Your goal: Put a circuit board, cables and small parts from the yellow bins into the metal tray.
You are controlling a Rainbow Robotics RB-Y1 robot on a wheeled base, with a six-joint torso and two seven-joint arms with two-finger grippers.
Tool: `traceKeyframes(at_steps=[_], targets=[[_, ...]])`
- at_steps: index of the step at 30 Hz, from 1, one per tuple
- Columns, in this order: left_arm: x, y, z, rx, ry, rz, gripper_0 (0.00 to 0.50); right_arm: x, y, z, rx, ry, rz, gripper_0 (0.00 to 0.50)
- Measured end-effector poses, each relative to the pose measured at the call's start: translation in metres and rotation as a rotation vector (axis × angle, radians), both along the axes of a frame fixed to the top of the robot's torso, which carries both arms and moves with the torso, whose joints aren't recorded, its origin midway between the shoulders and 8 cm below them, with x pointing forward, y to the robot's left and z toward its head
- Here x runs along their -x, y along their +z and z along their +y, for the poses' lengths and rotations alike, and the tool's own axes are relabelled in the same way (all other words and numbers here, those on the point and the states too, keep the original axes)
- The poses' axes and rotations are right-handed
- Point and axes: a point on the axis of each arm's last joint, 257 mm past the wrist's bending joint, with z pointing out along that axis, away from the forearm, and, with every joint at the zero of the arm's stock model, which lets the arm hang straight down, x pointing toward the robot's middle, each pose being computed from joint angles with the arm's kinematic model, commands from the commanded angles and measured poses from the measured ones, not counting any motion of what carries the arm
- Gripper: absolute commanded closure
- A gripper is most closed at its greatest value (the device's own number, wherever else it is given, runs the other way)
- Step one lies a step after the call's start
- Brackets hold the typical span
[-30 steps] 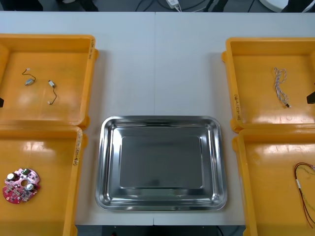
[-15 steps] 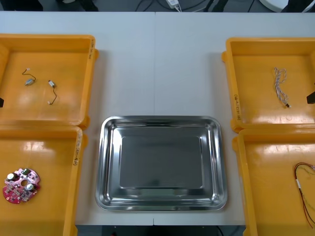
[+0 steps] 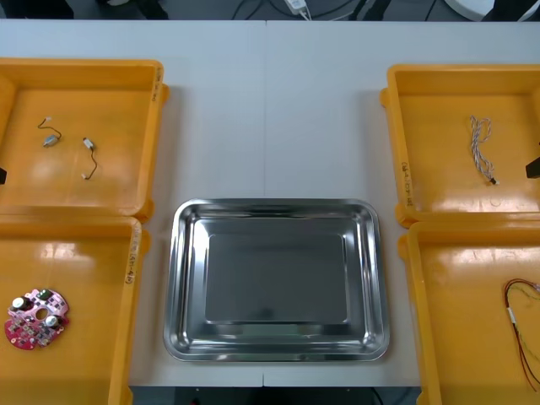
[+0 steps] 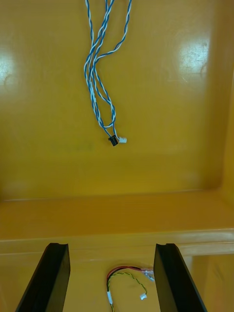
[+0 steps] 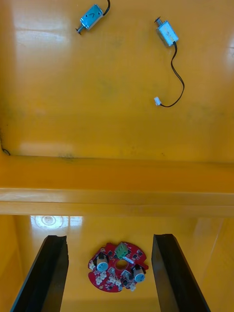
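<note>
Red and yellow cable [image 3: 511, 314] runs off the front view's edge; left gripper [image 5: 109, 239] and right gripper [image 4: 111, 246] gape.

Pale table [image 3: 270, 110] (dark floor [image 3: 211, 8] beyond)

Lighting: bright, even, overhead. Pale glare patches mark the yellow bins [image 3: 84, 278] at 8 and 4 o'clock. The metal tray [image 3: 274, 278] reflects dimly; shadows are faint.

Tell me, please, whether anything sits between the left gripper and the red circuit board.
Nothing visible does: the left gripper hangs open over the circuit board, alone on bare yellow bin floor. The right gripper hangs over the right bins.
</note>
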Motion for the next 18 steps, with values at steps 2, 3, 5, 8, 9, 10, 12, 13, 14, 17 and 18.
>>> traceKeyframes(at_steps=[2, 3, 5, 8, 9, 10, 12, 13, 14, 17, 18], targets=[[0.0, 0.0, 0.0, 0.0, 0.0, 0.0, 0.0, 0.0, 0.0, 0.0, 0.0, 0.0, 0.0, 0.0], [0.0, 0.0, 0.0, 0.0, 0.0, 0.0, 0.0, 0.0, 0.0, 0.0, 0.0, 0.0, 0.0, 0.0], [0.0, 0.0, 0.0, 0.0, 0.0, 0.0, 0.0, 0.0, 0.0, 0.0, 0.0, 0.0, 0.0, 0.0], [0.0, 0.0, 0.0, 0.0, 0.0, 0.0, 0.0, 0.0, 0.0, 0.0, 0.0, 0.0, 0.0, 0.0], [0.0, 0.0, 0.0, 0.0, 0.0, 0.0, 0.0, 0.0, 0.0, 0.0, 0.0, 0.0, 0.0, 0.0], [0.0, 0.0, 0.0, 0.0, 0.0, 0.0, 0.0, 0.0, 0.0, 0.0, 0.0, 0.0, 0.0, 0.0], [0.0, 0.0, 0.0, 0.0, 0.0, 0.0, 0.0, 0.0, 0.0, 0.0, 0.0, 0.0, 0.0, 0.0], [0.0, 0.0, 0.0, 0.0, 0.0, 0.0, 0.0, 0.0, 0.0, 0.0, 0.0, 0.0, 0.0, 0.0], [0.0, 0.0, 0.0, 0.0, 0.0, 0.0, 0.0, 0.0, 0.0, 0.0, 0.0, 0.0, 0.0, 0.0], [0.0, 0.0, 0.0, 0.0, 0.0, 0.0, 0.0, 0.0, 0.0, 0.0, 0.0, 0.0, 0.0, 0.0], [0.0, 0.0, 0.0, 0.0, 0.0, 0.0, 0.0, 0.0, 0.0, 0.0, 0.0, 0.0, 0.0, 0.0]])
